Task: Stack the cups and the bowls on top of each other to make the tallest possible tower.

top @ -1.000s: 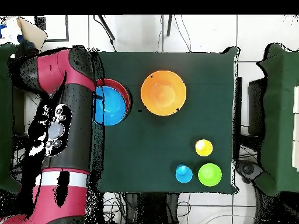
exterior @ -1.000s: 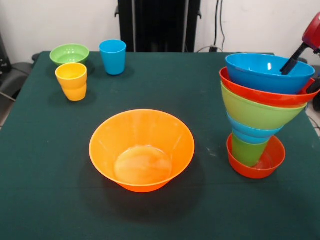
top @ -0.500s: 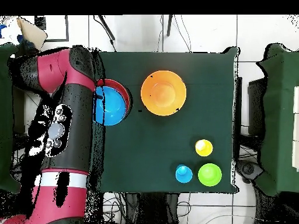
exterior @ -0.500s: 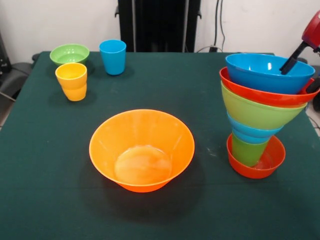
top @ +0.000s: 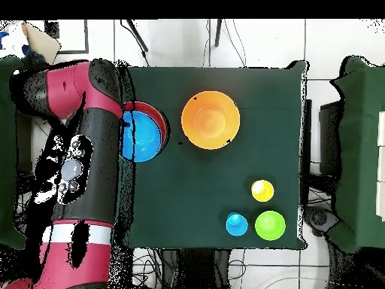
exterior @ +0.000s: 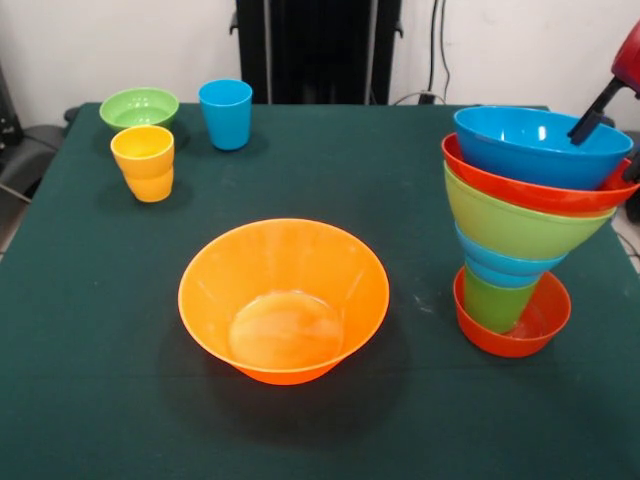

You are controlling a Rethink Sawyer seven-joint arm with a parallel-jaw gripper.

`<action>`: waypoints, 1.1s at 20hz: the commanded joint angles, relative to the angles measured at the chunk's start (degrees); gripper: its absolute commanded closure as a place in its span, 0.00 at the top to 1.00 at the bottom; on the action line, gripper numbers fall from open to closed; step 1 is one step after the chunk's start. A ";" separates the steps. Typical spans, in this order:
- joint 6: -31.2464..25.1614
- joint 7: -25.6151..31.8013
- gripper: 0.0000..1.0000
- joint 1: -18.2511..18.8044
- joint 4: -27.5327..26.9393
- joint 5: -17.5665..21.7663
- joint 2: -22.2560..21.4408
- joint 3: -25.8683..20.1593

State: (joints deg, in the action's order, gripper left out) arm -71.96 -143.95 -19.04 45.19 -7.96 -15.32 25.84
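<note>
In the front view, the tower (exterior: 520, 225) of glossy plastic stands at about 3 o'clock on the dark green bench (exterior: 90, 330). A shallow red-orange bowl (exterior: 512, 318) sits lowest, holding a green tumbler (exterior: 495, 300); above come a small blue bowl (exterior: 500, 265), a wide lime-green bowl (exterior: 520, 220), a red bowl (exterior: 535, 188) and a broad blue bowl (exterior: 540, 145) on top. The stack flares upward and leans slightly, so it looks top-heavy. The robot's jaws (exterior: 600, 105) show only as two dark fingers at 2 o'clock, at the top blue bowl's far rim. Whether they are spread or pinching that rim I cannot tell. The large orange plastic bowl (exterior: 283, 300) rests at centre, well apart from the tower. At 10 o'clock a yellow-orange tumbler (exterior: 143, 162), a small green bowl (exterior: 139, 108) and a blue tumbler (exterior: 226, 114) cluster near one another.

In the overhead view, the red and black arm (top: 83, 150) lies along the 9 o'clock side, covering part of the tower, of which the top blue bowl and a red rim show. The orange bowl sits just beside it, towards 12 o'clock. The three small pieces lie at 4 to 5 o'clock.

The step in hand appears to be settling the top blue bowl. To do it well, any release should be straight up and slow, without dragging the rim sideways, since a nudge could tip the narrow-footed stack.
</note>
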 commanded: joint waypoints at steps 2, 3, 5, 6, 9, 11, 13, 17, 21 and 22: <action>-2.02 -9.92 1.00 -0.21 2.70 -1.51 -3.05 -2.67; -2.56 -9.90 1.00 -0.45 2.72 -1.76 -3.60 -2.60; -3.23 -9.82 1.00 -0.98 3.17 -1.99 -4.72 -2.46; -3.37 -9.75 1.00 -1.07 3.28 -2.07 -5.01 -2.45; -4.04 -9.77 1.00 -1.86 4.18 -2.23 -6.51 -2.33; -4.48 -9.42 1.00 -1.86 4.37 -2.19 -7.06 -2.25; -4.58 -8.82 1.00 -1.51 4.60 -2.16 -7.44 -2.28; -4.13 -7.44 1.00 -0.63 5.19 -2.04 -7.90 -2.38; -4.06 -4.35 1.00 0.78 6.94 -1.62 -9.82 -2.46; -4.21 -3.61 1.00 0.98 7.52 -1.48 -10.54 -2.43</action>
State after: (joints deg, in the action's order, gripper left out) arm -71.97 -143.95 -19.51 45.39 -10.28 -24.59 26.54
